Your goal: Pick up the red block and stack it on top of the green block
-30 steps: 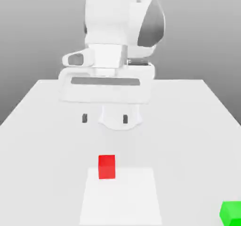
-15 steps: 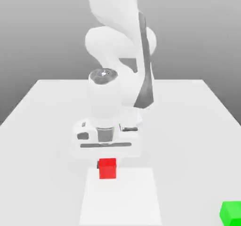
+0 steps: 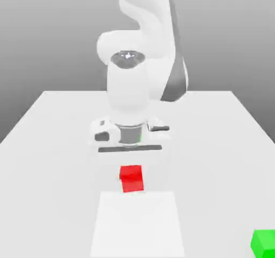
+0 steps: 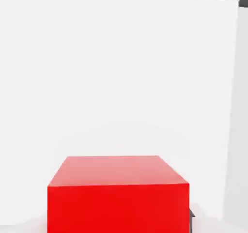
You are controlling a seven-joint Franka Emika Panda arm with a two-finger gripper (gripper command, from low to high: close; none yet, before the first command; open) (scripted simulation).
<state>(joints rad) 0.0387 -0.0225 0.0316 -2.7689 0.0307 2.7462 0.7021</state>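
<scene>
The white two-finger gripper (image 3: 131, 172) seems to pinch the small red plain cube (image 3: 132, 178). The lift appears begun; next it must travel to the small green plain cube (image 3: 263, 243), well apart.

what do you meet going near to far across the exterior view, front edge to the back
green block → red block → claw, right behind the red block → upright white arm → far edge of the table
</scene>
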